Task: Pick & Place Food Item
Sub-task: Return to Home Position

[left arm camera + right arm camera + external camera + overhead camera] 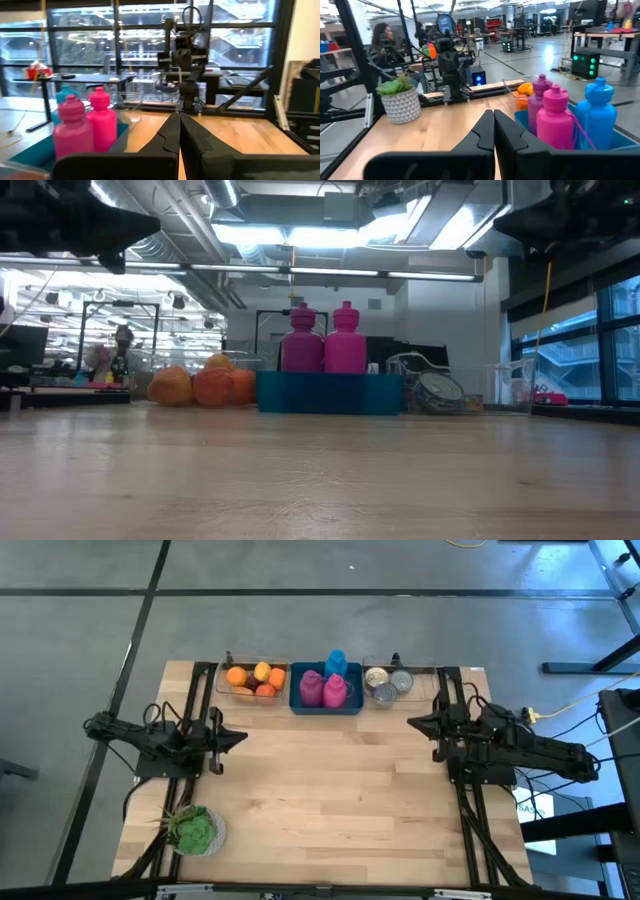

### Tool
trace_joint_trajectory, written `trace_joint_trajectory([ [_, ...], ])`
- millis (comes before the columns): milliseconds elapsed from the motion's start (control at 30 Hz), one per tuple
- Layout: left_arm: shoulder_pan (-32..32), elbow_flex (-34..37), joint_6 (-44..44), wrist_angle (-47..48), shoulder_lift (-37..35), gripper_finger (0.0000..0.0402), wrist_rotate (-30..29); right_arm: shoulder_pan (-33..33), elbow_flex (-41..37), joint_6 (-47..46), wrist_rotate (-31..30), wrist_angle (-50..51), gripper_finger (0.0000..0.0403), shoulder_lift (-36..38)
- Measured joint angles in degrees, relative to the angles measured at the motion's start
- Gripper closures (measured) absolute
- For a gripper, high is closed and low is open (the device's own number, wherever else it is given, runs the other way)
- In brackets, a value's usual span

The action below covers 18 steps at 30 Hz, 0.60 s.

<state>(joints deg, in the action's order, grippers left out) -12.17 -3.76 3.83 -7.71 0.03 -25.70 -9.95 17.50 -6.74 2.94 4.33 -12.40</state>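
Hovering above the left side of the table, the left gripper (235, 737) has its two fingers pressed tight together with nothing between them (its wrist view shows the dark tips meeting in one thin seam). Across the boards, the right gripper (418, 723) mirrors it on the right side, clenched the same way and just as empty-handed, the two pointing inward at each other, well apart.

Out at the far edge of the table (330, 800), three bins sit in a row, side by side. The left transparent bin (222, 680) holds the fruit (255, 678), a cluster of orange and yellow pieces. Which piece is which, I cannot tell from up here.

In the middle, the blue bin (326, 706) carries two pink bottles (311, 688), upright and side by side, with a blue bottle (335, 662) upright behind them.

The right transparent bin (408, 668) holds the cans (390, 683), their silvery tops showing.

Down at the near left corner, a potted plant (192, 829) stands alone, well clear of both arms. Beyond the table, the right wrist view catches a person (382, 37) in the room.
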Motion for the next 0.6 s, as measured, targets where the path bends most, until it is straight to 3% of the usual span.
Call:
trace_joint_trajectory([
  [167,6.2,0.0,-1.1,0.1,0.0,0.0401,8.0,2.7,-1.5,0.7,-0.6,0.0,0.0402,1.8],
  [400,14.0,0.0,-4.8,4.1,0.0,0.0401,13.5,5.5,-5.1,0.3,-2.6,-0.1,0.0403,3.2],
  [600,17.0,0.0,-5.6,4.6,0.0,0.0401,18.1,7.1,-9.2,0.2,-5.8,-1.5,0.0403,5.7],
])
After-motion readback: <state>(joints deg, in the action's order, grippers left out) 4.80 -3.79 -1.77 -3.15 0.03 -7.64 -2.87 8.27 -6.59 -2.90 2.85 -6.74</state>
